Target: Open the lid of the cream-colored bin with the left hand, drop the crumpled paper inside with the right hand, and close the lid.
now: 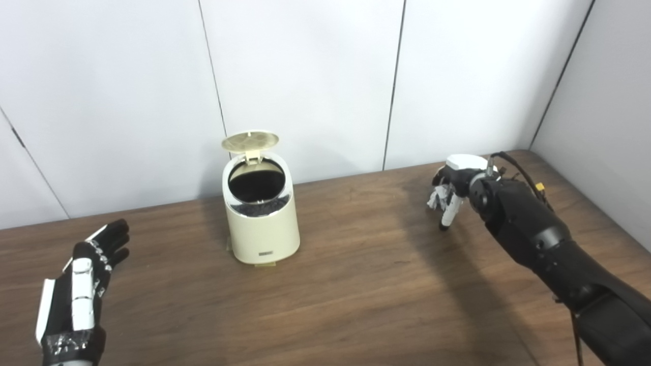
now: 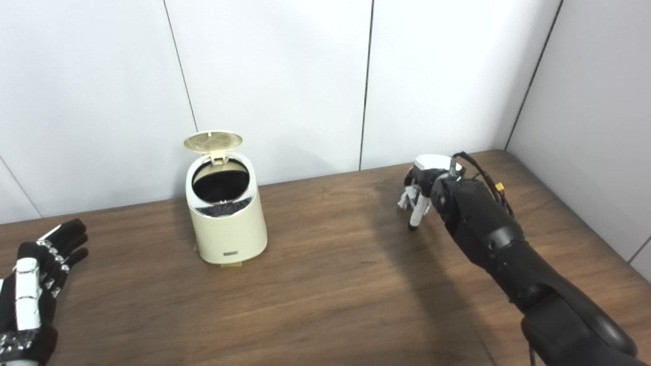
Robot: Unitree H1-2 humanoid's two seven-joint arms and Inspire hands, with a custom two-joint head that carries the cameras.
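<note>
The cream-colored bin [image 1: 262, 223] stands upright on the wooden table, left of centre. Its round lid [image 1: 250, 141] is tipped up and back on its hinge, and the dark inside shows. My left hand [image 1: 84, 284] is held up above the table's front left, well apart from the bin, fingers spread and holding nothing. Far to the right, my right hand [image 1: 450, 195] points its fingers down at the table. The crumpled paper [image 1: 436, 197], a small grey-white wad, sits in the curl of those fingers. Most of the wad is hidden by the hand.
The brown table [image 1: 356, 284] runs back to white wall panels, and a grey side wall closes in at the right. My right forearm [image 1: 539, 239] lies across the table's right part, with a cable looping over its wrist.
</note>
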